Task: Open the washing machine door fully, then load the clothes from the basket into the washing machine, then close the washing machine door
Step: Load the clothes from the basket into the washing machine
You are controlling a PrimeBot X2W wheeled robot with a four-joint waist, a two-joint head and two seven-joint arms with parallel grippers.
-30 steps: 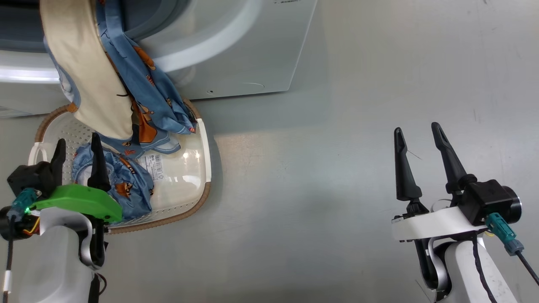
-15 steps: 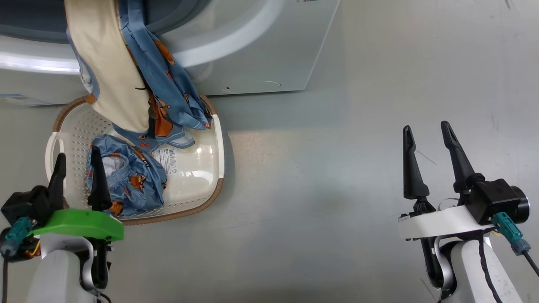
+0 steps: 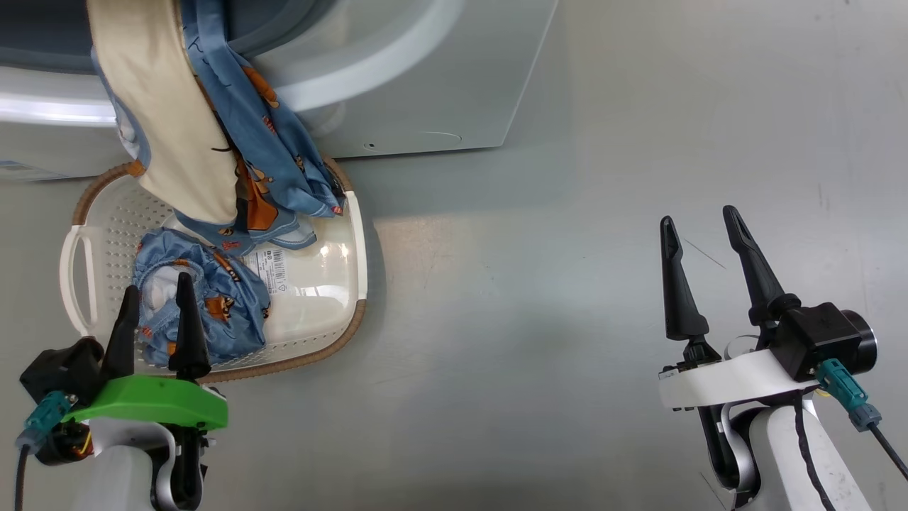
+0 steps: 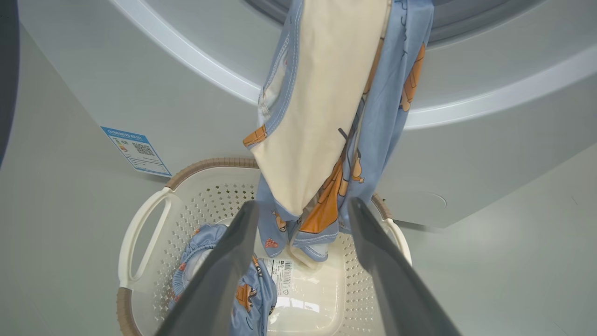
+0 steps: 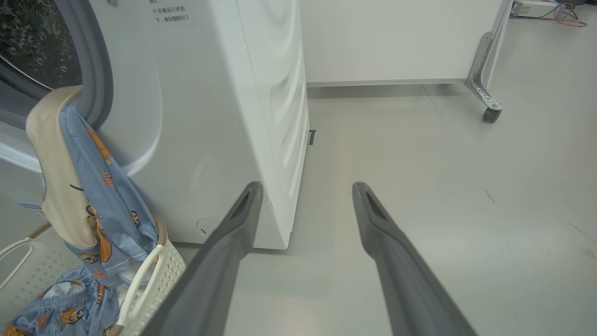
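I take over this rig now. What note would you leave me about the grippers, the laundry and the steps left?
Left gripper: open, empty, by the basket's near rim. Right gripper: open, empty, over bare floor.
One blue garment hangs out of the washing machine opening, its end in the basket; a second garment lies crumpled in the basket.
Done: machine stands open. Left: load both garments, shut it.

Blue clothes [image 3: 277,142] with orange patches, cream lining; cream perforated basket [image 3: 106,234], brown rim; white washing machine [image 3: 440,85]

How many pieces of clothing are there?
2: a hanging garment drapes from the washing machine into the basket; a bunched garment lies in the basket. Others may be hidden inside.
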